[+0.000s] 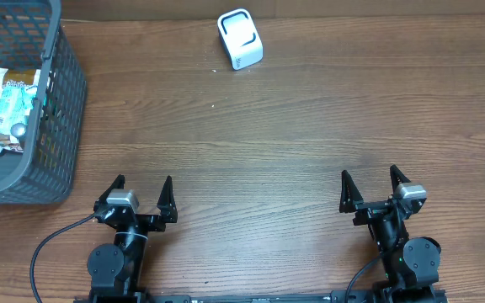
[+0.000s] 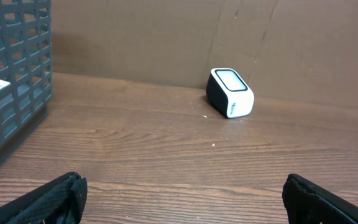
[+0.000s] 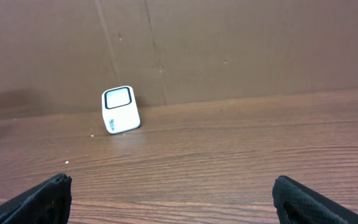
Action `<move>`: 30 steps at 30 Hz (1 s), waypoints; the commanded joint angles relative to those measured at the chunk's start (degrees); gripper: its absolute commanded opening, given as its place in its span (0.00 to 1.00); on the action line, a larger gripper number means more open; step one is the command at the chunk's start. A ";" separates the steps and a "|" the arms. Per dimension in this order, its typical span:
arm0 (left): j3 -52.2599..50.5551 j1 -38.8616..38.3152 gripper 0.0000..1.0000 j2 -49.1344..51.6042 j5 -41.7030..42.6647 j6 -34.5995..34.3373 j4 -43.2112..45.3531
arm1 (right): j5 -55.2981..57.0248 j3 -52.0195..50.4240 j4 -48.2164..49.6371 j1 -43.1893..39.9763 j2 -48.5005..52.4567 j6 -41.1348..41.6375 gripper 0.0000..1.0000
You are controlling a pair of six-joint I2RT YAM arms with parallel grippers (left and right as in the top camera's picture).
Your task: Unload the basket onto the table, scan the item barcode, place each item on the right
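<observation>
Both pincers are seen spread wide and empty, the left gripper [image 1: 143, 182] at eight o'clock and the right gripper [image 1: 369, 172] at four o'clock. The item, a crinkled snack packet [image 1: 7, 109], is found lying inside the grey basket [image 1: 67, 88] at ten o'clock; the white barcode scanner [image 1: 240, 39] is set at twelve o'clock. The pickup is judged not yet begun. The packet is best reached from above by the left arm and pinched at one edge, so that the barcode is left uncovered for the scanner window.
</observation>
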 commanded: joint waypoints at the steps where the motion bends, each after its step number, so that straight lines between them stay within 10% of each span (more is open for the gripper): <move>1: -0.20 -0.33 1.00 -0.66 0.00 1.09 -0.22 | -0.35 -0.61 0.31 -0.20 -0.31 -0.42 1.00; 23: 1.73 -0.33 1.00 -0.66 -1.53 3.93 5.57 | -0.35 -0.61 0.31 -0.20 -0.31 -0.42 1.00; 30: 19.12 -0.33 1.00 0.74 -3.39 7.76 -9.68 | -0.35 -0.61 0.31 -0.20 -0.31 -0.42 1.00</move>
